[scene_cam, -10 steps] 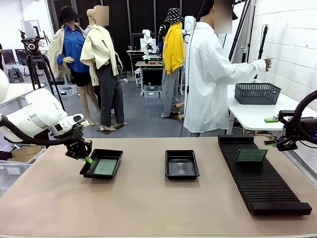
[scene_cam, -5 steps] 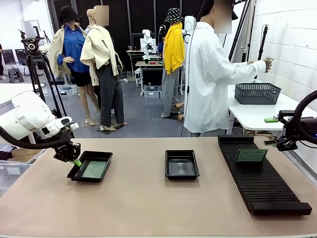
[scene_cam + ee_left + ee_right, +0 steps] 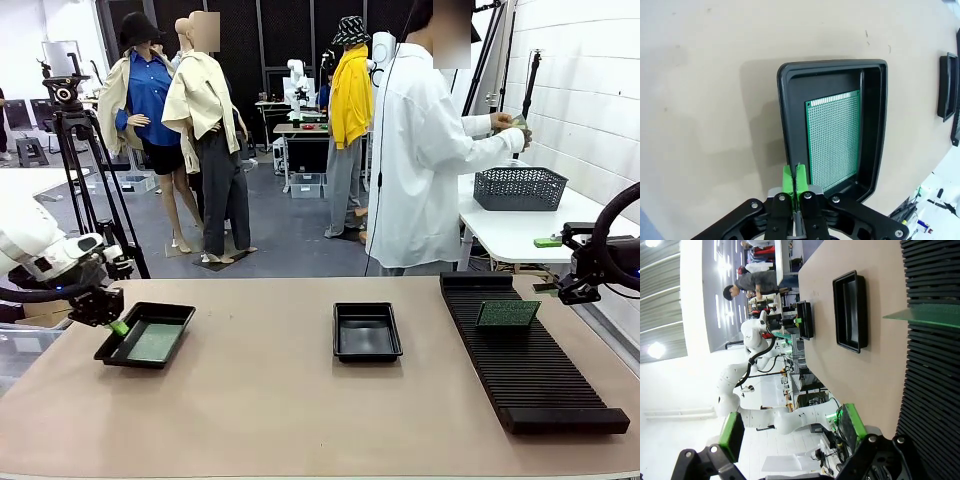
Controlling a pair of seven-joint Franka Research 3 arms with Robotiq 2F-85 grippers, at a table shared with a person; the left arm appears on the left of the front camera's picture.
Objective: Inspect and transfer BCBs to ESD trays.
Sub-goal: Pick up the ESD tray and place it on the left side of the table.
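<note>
Two boards. First board (image 3: 832, 140), green and dotted with fine holes, lies flat in the left tray (image 3: 832, 64), near the left edge of the table (image 3: 280, 420). The left gripper (image 3: 794, 175) pinches that tray's rim, fingers tight together on it. Second board (image 3: 507, 314) stands on edge in the rack (image 3: 540, 385); right gripper (image 3: 562, 291) near it, fingers spread, empty. Middle tray (image 3: 367, 357) holds nothing. Likely step: parking the loaded tray. Next: release cleanly, then fetch the rack's board.

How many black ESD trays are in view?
2. The left tray, its rim pinched by the left claw, holds a green board; the middle tray is empty.
</note>
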